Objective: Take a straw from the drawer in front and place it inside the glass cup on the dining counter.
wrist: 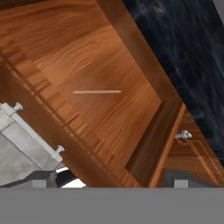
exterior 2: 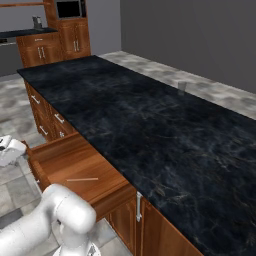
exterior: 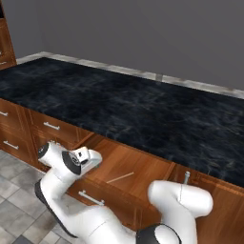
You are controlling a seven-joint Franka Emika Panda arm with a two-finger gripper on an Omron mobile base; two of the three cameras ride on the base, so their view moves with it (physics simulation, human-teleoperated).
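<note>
Though the drawer [exterior: 136, 169] stood pulled fully out from under the dining counter [exterior: 143, 109], nothing had yet been lifted from it. Nearest the base cameras, the gripper [exterior: 85, 156] hung off the drawer's left front corner, just above the silver bar handle [exterior: 91, 198]; in the hand view its two dark fingertips [wrist: 43, 179] sat far apart at the bottom edge, one on each side, so the claw was wide and held nothing.

Just beyond, the straw [wrist: 96, 92] lay flat on the bare wooden floor of the drawer, roughly in the middle, a thin pale stick touching none of the walls. It showed in the same place from the left base view [exterior: 120, 177] and the right base view [exterior 2: 82, 179].

Farther off, the black veined stone of the counter stretched away. Near its far edge, in the right base view, a small greyish shape that was probably the glass cup [exterior 2: 182, 86] stood well apart from the drawer; it was too faint to tell more.

By my reckoning only the opening was done: grasping the straw, carrying it across the counter and dropping it upright into the cup all remained.
</note>
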